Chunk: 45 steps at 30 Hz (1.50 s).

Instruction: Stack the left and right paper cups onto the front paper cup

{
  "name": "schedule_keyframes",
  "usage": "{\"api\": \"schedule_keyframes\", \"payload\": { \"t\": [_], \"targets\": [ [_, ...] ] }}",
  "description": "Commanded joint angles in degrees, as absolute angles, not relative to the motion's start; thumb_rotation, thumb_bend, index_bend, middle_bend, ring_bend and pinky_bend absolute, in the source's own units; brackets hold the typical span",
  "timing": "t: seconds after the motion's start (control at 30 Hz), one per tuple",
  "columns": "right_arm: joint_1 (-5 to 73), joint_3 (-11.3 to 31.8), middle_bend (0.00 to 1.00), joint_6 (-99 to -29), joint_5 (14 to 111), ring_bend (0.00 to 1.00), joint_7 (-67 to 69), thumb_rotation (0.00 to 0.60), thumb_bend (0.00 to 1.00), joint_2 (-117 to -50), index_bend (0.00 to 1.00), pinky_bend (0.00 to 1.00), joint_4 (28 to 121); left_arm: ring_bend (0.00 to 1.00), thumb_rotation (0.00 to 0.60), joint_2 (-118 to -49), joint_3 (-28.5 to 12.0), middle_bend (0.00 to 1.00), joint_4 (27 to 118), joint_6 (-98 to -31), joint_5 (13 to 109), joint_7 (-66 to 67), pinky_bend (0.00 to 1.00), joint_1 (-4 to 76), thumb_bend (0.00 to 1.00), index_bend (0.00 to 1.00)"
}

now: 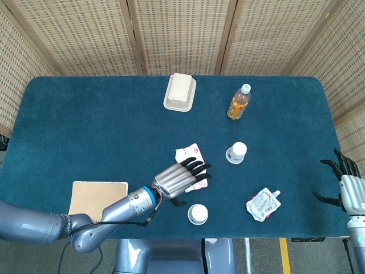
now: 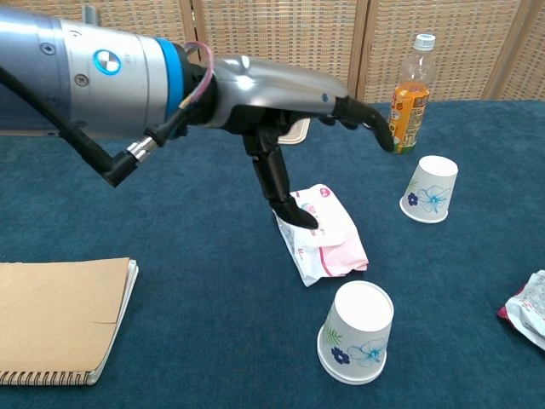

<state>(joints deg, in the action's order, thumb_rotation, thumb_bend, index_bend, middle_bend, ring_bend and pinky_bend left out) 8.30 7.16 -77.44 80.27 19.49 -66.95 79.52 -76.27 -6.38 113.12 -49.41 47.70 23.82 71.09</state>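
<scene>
stacked cups upside down at front of worktop, nested so tight can't really tell them apart; left hand just behind stack, fingers spread, holding nothing, partly covering pink wipes pack; remaining cup inverted, further back-right of stack; right hand far right of stack, cut off by edge, fingers splayed, nothing held.

**Colours around the silver hand**

The left hand is silver with black fingers. Just below it lies a pink-and-white packet. The white cups near it carry blue flowers and green leaves, on teal cloth.
</scene>
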Motion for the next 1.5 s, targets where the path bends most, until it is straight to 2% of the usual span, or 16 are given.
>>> {"api": "schedule_keyframes", "payload": {
  "t": [0.03, 0.4, 0.7, 0.97, 1.17, 1.37, 1.5],
  "targets": [
    [8.29, 7.15, 0.0, -77.55, 80.37, 0.0, 19.34, 0.6, 0.09, -67.0, 0.25, 0.0, 79.58, 0.0, 0.6, -74.51, -4.28, 0.0, 114.78, -56.59, 51.54, 23.37, 0.0, 65.74, 0.25, 0.13],
    [8.84, 6.94, 0.0, -78.02, 81.31, 0.0, 15.55, 0.6, 0.09, -67.93, 0.23, 0.0, 80.3, 0.0, 0.6, -70.43, 4.66, 0.0, 113.83, -75.73, 62.78, 22.84, 0.0, 48.32, 0.25, 0.11],
    [10.26, 6.71, 0.0, -77.22, 82.34, 0.0, 11.36, 0.6, 0.09, -68.91, 0.22, 0.0, 82.88, 0.0, 0.6, -66.95, 9.52, 0.0, 108.54, -85.4, 70.69, 17.04, 0.0, 35.6, 0.25, 0.09],
    [15.32, 9.13, 0.0, -73.46, 82.91, 0.0, 5.51, 0.6, 0.09, -67.75, 0.26, 0.0, 89.27, 0.0, 0.6, -65.38, 9.88, 0.0, 103.99, -88.57, 72.45, 10.73, 0.0, 27.46, 0.25, 0.07],
    [21.64, 12.4, 0.0, -67.2, 81.08, 0.0, 0.38, 0.6, 0.13, -66.77, 0.31, 0.0, 95.17, 0.0, 0.6, -65.36, 8.43, 0.0, 101.8, -87.64, 73.47, 9.43, 0.0, 24.95, 0.25, 0.07],
    [29.66, 15.85, 0.01, -57.78, 73.53, 0.0, -7.49, 0.6, 0.17, -68.46, 0.35, 0.0, 98.09, 0.0, 0.6, -64.27, 6.89, 0.0, 101.16, -86.35, 75.08, 6.77, 0.0, 23.35, 0.25, 0.07],
    [33.58, 17.27, 0.05, -53.96, 67.65, 0.0, -11.09, 0.6, 0.19, -70.52, 0.39, 0.0, 97.27, 0.0, 0.6, -63.55, 6.45, 0.0, 101.13, -84.7, 76.1, 5.28, 0.0, 22.86, 0.25, 0.07]
  ]
}}
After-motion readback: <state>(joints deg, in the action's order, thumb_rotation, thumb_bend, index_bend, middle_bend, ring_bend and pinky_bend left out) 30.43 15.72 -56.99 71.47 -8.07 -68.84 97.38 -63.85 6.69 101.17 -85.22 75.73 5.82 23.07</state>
